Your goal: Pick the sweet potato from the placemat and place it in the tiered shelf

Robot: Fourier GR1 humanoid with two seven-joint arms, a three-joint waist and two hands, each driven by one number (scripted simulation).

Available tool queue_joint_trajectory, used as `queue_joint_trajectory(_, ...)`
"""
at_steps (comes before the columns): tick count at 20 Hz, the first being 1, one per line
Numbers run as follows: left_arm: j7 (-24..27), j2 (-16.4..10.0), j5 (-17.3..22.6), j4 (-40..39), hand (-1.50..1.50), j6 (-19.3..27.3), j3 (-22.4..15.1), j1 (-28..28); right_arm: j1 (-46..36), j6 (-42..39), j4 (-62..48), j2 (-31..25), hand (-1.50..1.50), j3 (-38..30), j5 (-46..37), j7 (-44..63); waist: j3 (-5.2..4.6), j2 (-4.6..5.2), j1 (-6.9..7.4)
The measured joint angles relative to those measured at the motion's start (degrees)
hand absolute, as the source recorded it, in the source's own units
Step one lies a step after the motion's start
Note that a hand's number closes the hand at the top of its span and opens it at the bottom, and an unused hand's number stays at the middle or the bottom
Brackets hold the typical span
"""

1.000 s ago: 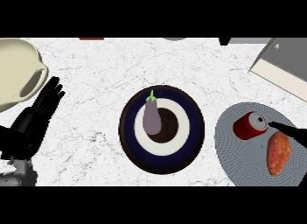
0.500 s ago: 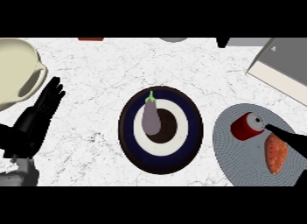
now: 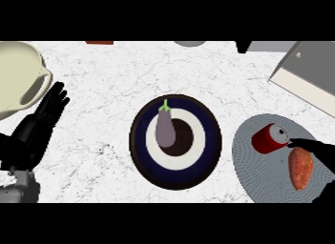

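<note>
The orange sweet potato [image 3: 300, 167] lies on the round grey placemat [image 3: 258, 167] at the lower right, next to a red can [image 3: 270, 139]. My right hand [image 3: 326, 151] comes in from the right edge. One bent finger reaches over the top of the sweet potato toward the can, and another part of the hand shows below it near the mat's lower edge. The hand is open, with nothing held. The tiered shelf [image 3: 316, 66], grey with a pale edge, stands at the upper right. At the left, my left hand [image 3: 37, 127] rests open, fingers up.
A dark blue plate [image 3: 141, 143] with a white ring holds a purple eggplant [image 3: 165, 127] at the centre. A large cream bowl [image 3: 11, 78] sits at the upper left, just above the left hand. White marbled counter lies between the plate and the shelf.
My right hand has moved further in from the right edge, its finger now stretching over the sweet potato's top toward the can. The left hand has barely shifted.
</note>
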State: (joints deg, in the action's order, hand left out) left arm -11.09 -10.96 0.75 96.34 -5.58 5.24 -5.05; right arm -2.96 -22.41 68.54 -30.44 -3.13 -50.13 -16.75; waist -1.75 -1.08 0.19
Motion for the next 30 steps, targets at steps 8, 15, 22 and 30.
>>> queue_joint_trajectory(8,1.3,0.0,0.1,-0.7,0.0,-0.8,0.3,0.4,-2.4,9.7,-4.9,-0.5,1.5,-2.7,-1.8,-6.4,0.2,0.37,0.21)
queue_joint_trajectory(15,0.0,0.2,-0.2,1.1,0.0,-0.6,0.0,1.5,-2.4,9.5,-2.5,1.5,1.5,-9.7,6.3,-8.0,1.67,0.92,-0.86)
queue_joint_trajectory(22,0.1,0.1,-0.4,0.9,0.0,-0.9,-0.3,1.0,-11.3,23.8,2.5,14.5,1.5,-15.5,3.5,19.9,1.24,0.74,0.51)
queue_joint_trajectory(30,0.2,0.4,-0.8,0.6,0.0,-1.4,-1.5,0.0,-26.3,37.5,9.3,21.9,1.5,-13.1,-16.1,50.5,1.08,0.78,2.46)
